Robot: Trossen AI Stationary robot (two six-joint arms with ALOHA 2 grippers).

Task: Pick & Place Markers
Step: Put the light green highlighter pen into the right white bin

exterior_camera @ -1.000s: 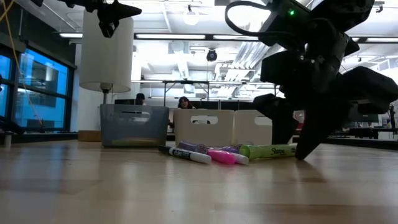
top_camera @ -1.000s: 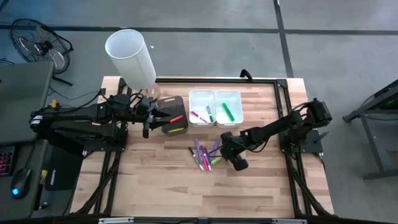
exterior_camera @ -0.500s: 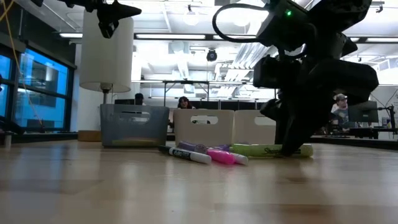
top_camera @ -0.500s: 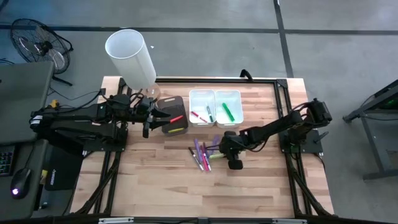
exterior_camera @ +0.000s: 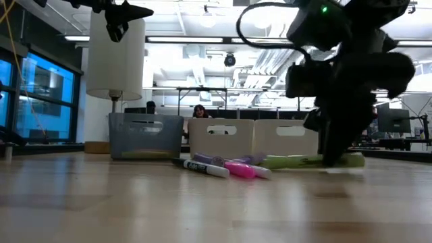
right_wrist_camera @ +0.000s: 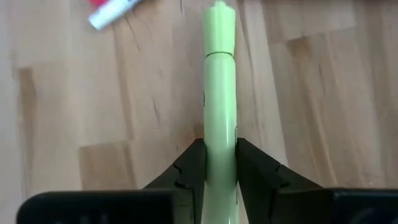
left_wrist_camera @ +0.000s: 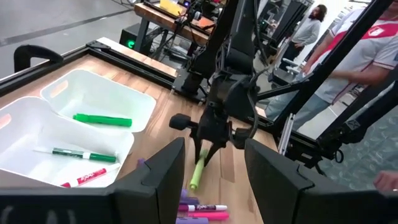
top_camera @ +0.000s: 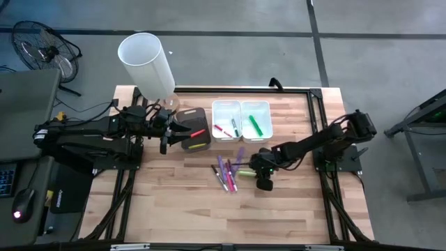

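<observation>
A bright green marker (right_wrist_camera: 220, 93) is between the fingers of my right gripper (top_camera: 256, 167), just right of a loose pile of purple, pink and dark-ended markers (top_camera: 226, 173) on the wooden table. The low view shows the green marker (exterior_camera: 304, 160) roughly level at the tabletop, under the gripper (exterior_camera: 335, 158). My left gripper (top_camera: 174, 131) hangs open and raised over a dark bin (top_camera: 194, 137) at the far left, with nothing between its fingers (left_wrist_camera: 168, 168). My right gripper pinches the green marker's barrel (right_wrist_camera: 221, 134) between its two fingers, toward the end away from the cap (right_wrist_camera: 218, 15). The fingers slant down from the table's right side, and the marker runs out ahead of them. Whether it is clear of the wood I cannot tell.
Two white bins (top_camera: 240, 120) at the far middle hold red, dark and green markers. The dark bin holds a red and a yellow one. A tall white cylinder (top_camera: 146, 63) stands at the far left corner. Bare wood lies toward the near edge.
My right gripper has rolled its wrist and shut on the green marker, staying almost in place. The marker has swung round at the tabletop, its held end drawing away from the pile.
</observation>
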